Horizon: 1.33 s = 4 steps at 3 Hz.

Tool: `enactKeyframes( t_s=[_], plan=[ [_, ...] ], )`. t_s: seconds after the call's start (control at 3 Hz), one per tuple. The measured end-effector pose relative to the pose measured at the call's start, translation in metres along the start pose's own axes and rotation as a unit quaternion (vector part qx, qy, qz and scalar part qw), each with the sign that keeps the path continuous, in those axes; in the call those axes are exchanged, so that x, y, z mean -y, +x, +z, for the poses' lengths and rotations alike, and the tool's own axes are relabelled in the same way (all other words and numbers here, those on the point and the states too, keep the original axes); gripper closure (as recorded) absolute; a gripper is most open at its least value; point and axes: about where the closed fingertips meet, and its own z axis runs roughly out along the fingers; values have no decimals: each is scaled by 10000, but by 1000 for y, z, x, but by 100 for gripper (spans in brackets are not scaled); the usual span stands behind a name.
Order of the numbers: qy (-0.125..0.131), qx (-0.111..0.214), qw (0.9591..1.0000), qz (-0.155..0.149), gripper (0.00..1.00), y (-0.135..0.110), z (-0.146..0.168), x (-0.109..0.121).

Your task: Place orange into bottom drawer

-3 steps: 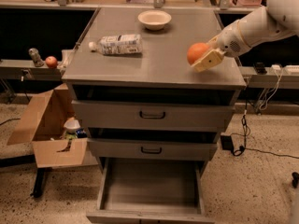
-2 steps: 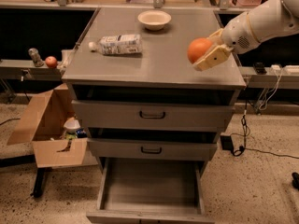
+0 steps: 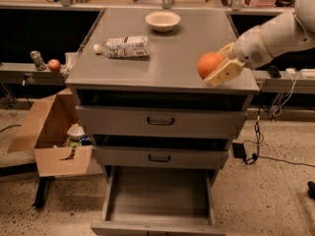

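The bottom drawer is seen pulled out at the foot of the cabinet, its flat grey floor exposed. The two drawers above it are pushed in, each with a dark handle. A white bowl is set at the back of the bench; whether anything lies in it cannot be told. A bottle is laid on its side left of centre. On the floor to the left, a cardboard box is left open, with a white object and some small items inside that cannot be made out. A small reddish fruit is placed on the ledge beside the bench.

The orange is pinched between the beige fingers of the tool, over the front right corner of the bench, well above the bottom drawer.

Compared with 0.7 s ago, the orange and tool are found nearer the bench's front edge. The bowl, bottle and drawers are unchanged.
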Motion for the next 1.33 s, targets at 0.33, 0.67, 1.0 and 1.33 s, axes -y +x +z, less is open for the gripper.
enactKeyframes(
  t_s=[0.33, 0.67, 1.0, 1.33],
  plan=[
    [-536, -167, 9984, -41, 100, 32, 14, -51],
    [-934, -357, 9950, 36, 100, 64, 24, -98],
    [-1089, -423, 9931, 112, 100, 74, 33, -110],
    [-1090, -423, 9931, 112, 100, 74, 34, -110]
  ],
)
